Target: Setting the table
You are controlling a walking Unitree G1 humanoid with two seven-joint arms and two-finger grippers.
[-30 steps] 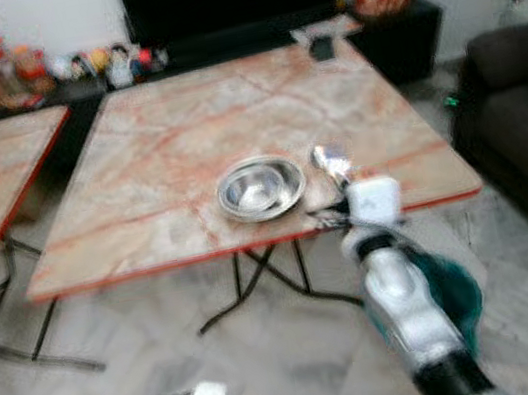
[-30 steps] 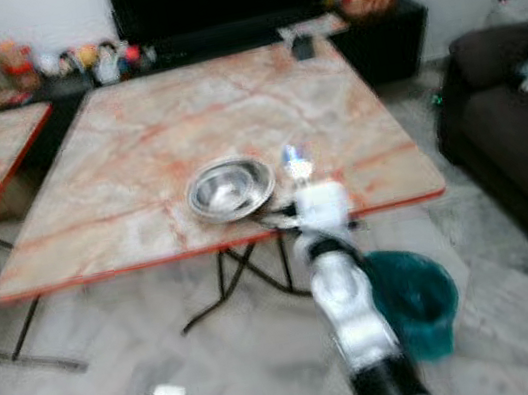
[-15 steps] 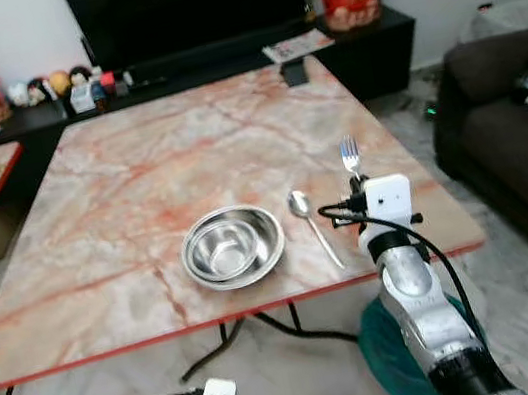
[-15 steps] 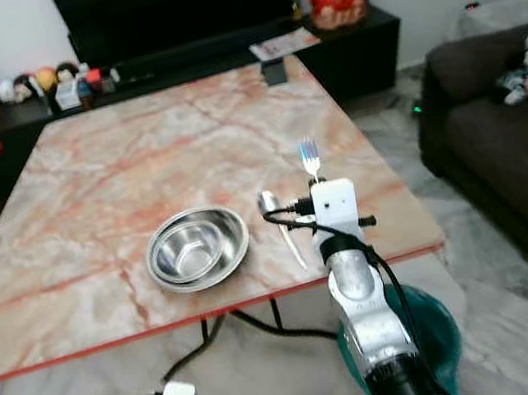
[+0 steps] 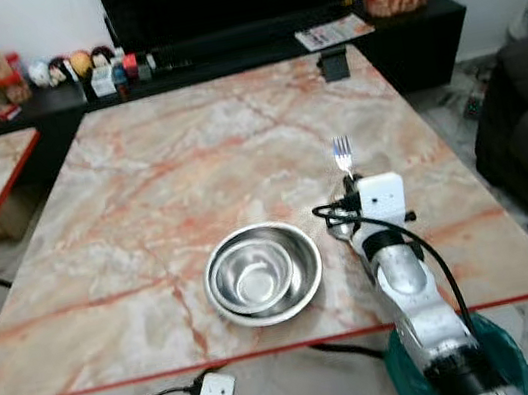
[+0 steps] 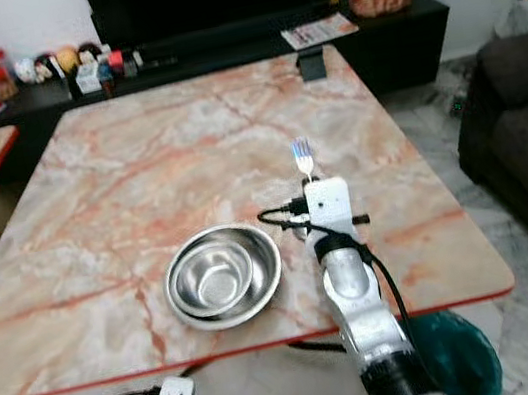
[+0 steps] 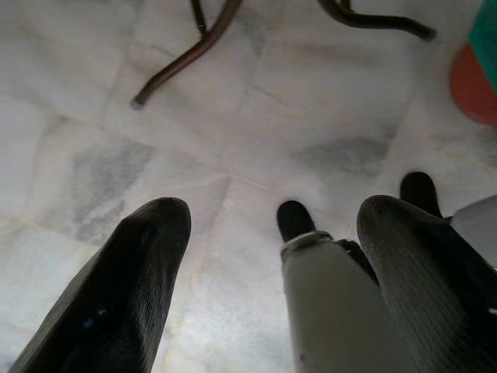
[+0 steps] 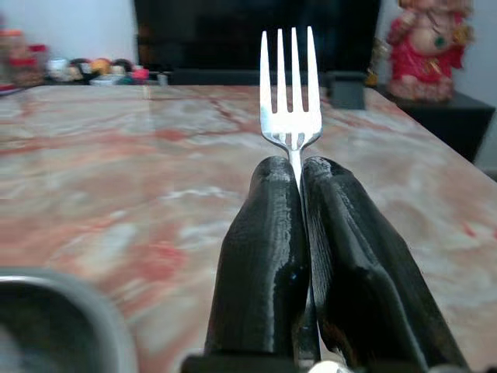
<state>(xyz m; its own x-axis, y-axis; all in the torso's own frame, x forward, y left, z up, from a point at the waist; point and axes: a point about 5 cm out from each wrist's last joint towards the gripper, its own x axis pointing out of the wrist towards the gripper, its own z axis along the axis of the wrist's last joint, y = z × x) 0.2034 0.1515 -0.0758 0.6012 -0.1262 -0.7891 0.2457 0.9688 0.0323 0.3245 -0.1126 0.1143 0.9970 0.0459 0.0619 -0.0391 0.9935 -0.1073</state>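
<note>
Fork (image 8: 291, 85) was pinched by its handle between the closed fingers of the right gripper (image 8: 299, 233), tines up, over the table (image 5: 187, 160) just right of the bowl (image 5: 262, 273). Half a second before, a spoon lay beside that bowl; now the arm hid part of the spoon, so the fork probably goes next to it. Left gripper (image 7: 272, 256) hung open above the floor (image 7: 256, 109).

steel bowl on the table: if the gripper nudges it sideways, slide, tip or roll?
The steel bowl would probably slide: it sits upright on the polished marble-look table, and both surfaces look smooth. Its low, wide shape makes tipping unlikely. It looks thin-walled, so likely light, and it sits close to the near edge, so a push that way might send it off.
</note>
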